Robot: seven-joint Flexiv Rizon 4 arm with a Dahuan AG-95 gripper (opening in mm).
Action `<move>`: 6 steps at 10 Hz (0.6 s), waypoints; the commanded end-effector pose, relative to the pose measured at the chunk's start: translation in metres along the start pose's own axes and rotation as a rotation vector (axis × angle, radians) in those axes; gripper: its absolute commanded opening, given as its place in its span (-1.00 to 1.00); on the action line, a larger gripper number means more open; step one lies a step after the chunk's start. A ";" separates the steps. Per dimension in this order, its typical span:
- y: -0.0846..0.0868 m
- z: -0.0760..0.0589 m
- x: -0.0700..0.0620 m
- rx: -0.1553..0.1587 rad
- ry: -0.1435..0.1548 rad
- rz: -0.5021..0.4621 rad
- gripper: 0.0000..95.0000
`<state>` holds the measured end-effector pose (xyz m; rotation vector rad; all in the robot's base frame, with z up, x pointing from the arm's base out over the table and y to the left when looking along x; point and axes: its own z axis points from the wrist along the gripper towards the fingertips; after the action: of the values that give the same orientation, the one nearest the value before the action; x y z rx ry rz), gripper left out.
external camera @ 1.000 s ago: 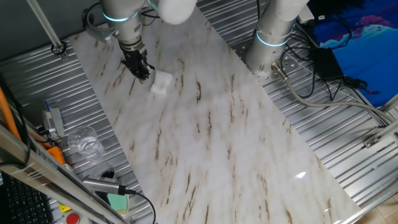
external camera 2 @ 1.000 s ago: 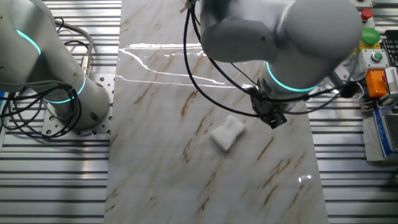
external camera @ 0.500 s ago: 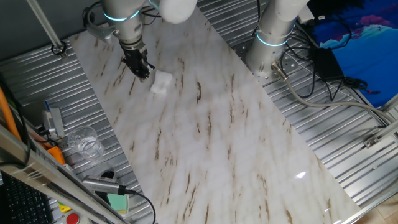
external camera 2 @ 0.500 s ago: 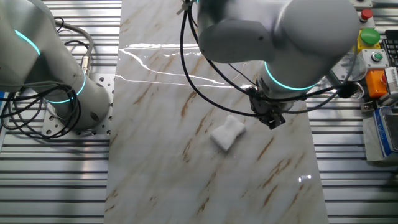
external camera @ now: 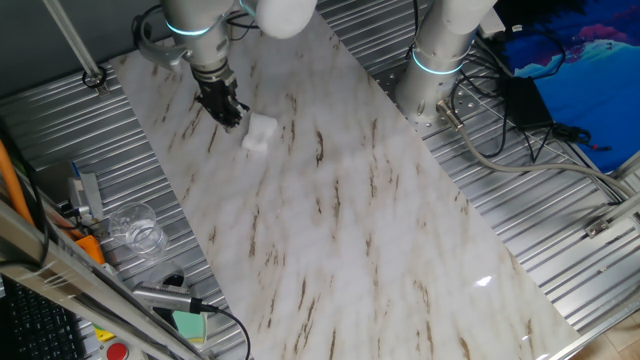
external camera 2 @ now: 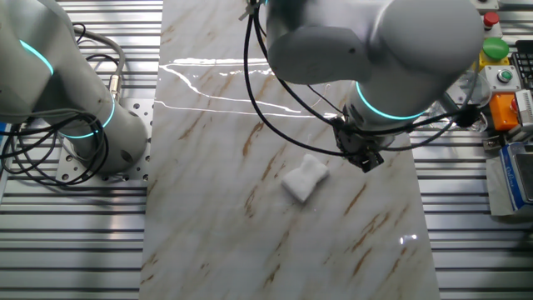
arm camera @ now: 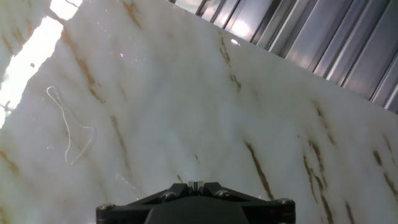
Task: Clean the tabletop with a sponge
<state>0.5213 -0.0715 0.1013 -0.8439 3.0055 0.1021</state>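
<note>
Gripper [external camera: 229,115] seen staying put over the last second, in one fixed view. In the other fixed view the gripper [external camera 2: 364,157] is placed as before, near the slab's [external camera 2: 250,208] right edge. An unchanged gap to the sponge [external camera: 259,132] is noted.
</note>
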 end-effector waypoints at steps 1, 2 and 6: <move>0.000 0.000 0.001 -0.001 -0.014 0.009 -1.00; 0.000 0.000 0.001 0.005 -0.014 0.017 -1.00; 0.000 0.000 0.001 0.032 0.004 0.158 -1.00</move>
<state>0.5211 -0.0715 0.1012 -0.7047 3.0225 0.0744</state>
